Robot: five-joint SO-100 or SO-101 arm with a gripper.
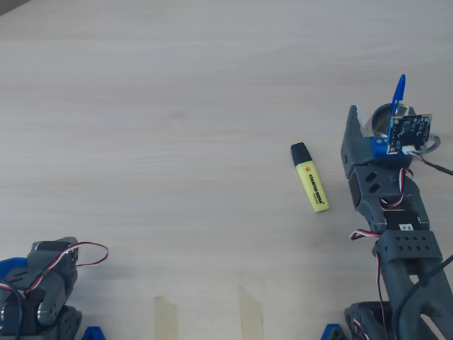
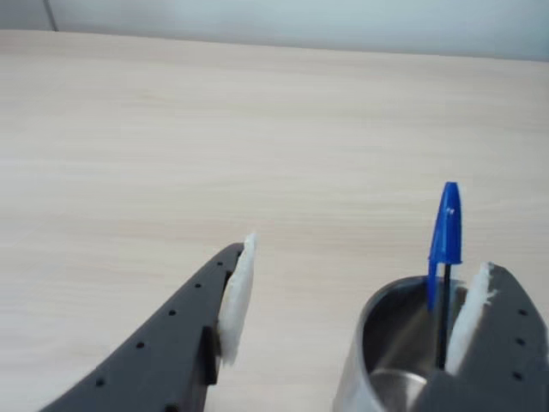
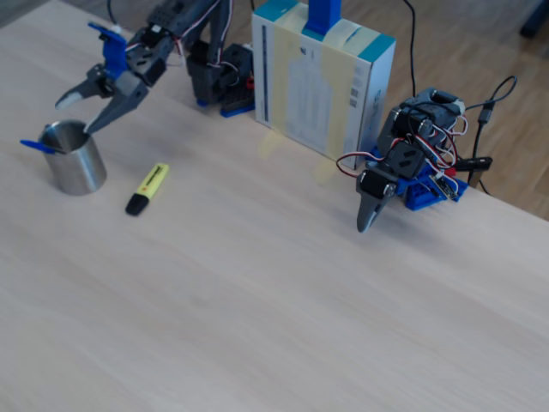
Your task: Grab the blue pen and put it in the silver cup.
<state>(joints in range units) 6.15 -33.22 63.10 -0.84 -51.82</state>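
Wrist view is showing the gripper point(image 2: 352, 296) hanging released, jaws spread, along the frame's bottom, while the blue pen point(image 2: 444, 236) is standing inside the silver cup point(image 2: 377, 343) at lower right.

Bare table point(image 1: 177, 106) lies open all around. Only the yellow highlighter point(image 1: 310, 187) lies near the silver cup point(image 3: 73, 159), whose mouth holds the blue pen point(image 2: 445, 249).

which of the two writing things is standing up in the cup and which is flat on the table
The thin blue-capped pen stands in the brushed silver steel cup, cap end up. The stubby yellow highlighter with a black cap lies flat on the table, outside the cup.
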